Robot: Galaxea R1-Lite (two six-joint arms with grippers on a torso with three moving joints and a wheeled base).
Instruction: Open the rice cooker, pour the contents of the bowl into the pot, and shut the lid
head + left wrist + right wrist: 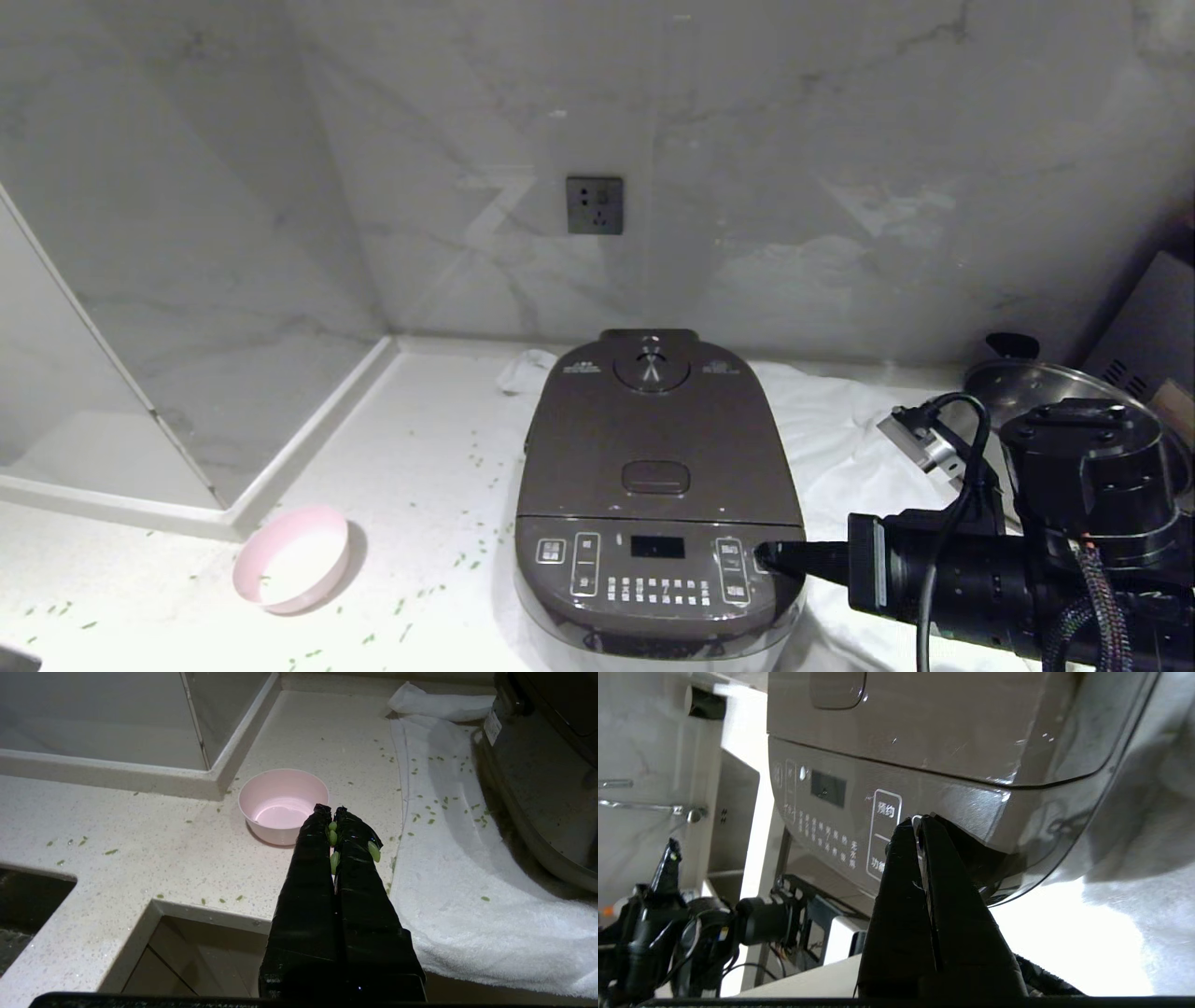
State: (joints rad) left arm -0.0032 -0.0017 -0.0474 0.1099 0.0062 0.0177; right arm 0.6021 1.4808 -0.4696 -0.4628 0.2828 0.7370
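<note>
The dark brown rice cooker (658, 495) stands on a white towel (840, 439), its lid (658, 434) down. The pot is hidden under the lid. My right gripper (766, 558) is shut, its tips at the right end of the cooker's button panel (831, 821). In the right wrist view the right gripper (919, 822) sits beside a white-framed button. The pale pink bowl (292, 558) stands empty on the counter left of the cooker. My left gripper (331, 810) is shut and hangs over the counter's front edge, near the bowl (282, 805), with green bits (332, 836) stuck between and on its fingers.
Small green bits (467, 560) lie scattered on the counter and on the towel (467, 868). A steel pan (1046, 387) stands at the back right behind my right arm. A raised ledge (308, 439) bounds the counter at the left. A wall socket (594, 205) sits above the cooker.
</note>
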